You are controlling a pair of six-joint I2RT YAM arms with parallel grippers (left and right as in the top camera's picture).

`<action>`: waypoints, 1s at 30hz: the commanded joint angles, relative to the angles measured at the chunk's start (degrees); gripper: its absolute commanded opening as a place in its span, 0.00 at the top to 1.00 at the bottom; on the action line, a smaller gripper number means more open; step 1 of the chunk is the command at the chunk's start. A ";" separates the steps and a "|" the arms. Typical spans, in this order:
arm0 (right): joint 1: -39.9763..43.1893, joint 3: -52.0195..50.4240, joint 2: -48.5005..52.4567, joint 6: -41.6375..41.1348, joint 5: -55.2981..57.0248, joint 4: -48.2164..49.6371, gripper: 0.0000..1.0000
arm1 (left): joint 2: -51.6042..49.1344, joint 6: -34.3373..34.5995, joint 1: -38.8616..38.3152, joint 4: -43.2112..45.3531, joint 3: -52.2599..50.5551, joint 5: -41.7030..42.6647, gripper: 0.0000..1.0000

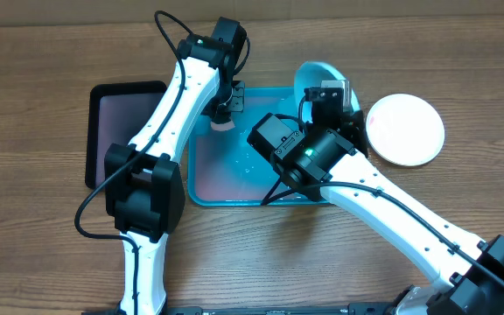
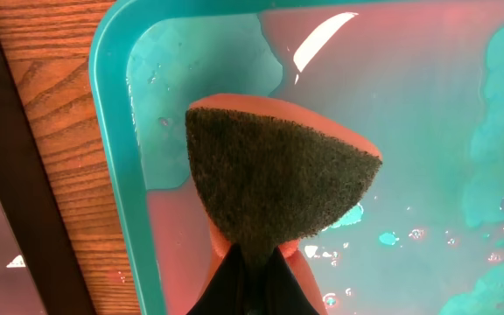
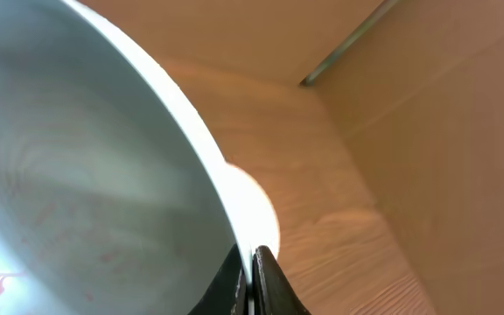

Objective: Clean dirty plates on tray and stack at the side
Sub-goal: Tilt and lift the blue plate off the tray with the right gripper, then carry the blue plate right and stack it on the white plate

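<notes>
The turquoise tray (image 1: 201,179) lies mid-table, wet with reddish water (image 2: 182,236). My left gripper (image 1: 222,115) is shut on a sponge (image 2: 269,184), orange with a dark scouring face, held over the tray's far left corner. My right gripper (image 1: 329,98) is shut on the rim of the light blue plate (image 1: 315,75), holding it tilted on edge over the tray's far right corner; faint red smears show on its face (image 3: 86,201). The white plate (image 1: 405,129) lies flat on the table right of the tray and peeks past the blue rim (image 3: 254,210). The yellow-green plate is out of view.
A smaller black tray (image 1: 103,109) lies left of the turquoise tray, partly under my left arm; its edge shows in the left wrist view (image 2: 16,175). A cardboard wall (image 3: 427,105) stands behind the table.
</notes>
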State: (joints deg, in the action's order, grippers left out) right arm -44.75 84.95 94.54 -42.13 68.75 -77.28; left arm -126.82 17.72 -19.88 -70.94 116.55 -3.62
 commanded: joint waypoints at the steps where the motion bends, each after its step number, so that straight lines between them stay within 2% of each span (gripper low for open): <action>1: 1.01 0.31 -1.97 -1.62 -3.96 -0.48 0.96 | -0.44 0.76 -0.02 0.11 -0.24 0.68 0.96; 7: 3.06 0.31 -2.19 -1.81 -8.59 -0.70 0.96 | -0.44 0.74 -0.02 0.07 -0.24 0.66 0.96; 12: 3.17 0.31 -2.19 -1.88 -5.99 -1.14 0.96 | -0.44 0.74 -0.02 0.46 -0.24 0.66 0.96; 16: 3.17 0.31 -2.19 -2.03 -10.73 1.07 0.96 | -0.44 0.76 -0.02 0.46 -0.24 0.66 0.96; 25: 3.17 0.31 -2.19 -2.05 -10.58 2.05 0.96 | -0.44 0.74 -0.02 0.59 -0.24 0.66 0.96; 30: 7.06 0.31 -2.19 -1.68 -21.46 4.13 0.96 | -0.44 0.76 -0.02 1.11 -0.24 0.68 0.96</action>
State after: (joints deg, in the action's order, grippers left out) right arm -40.69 84.95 94.45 -43.31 53.89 -74.08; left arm -126.82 17.72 -19.88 -70.22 116.55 -3.64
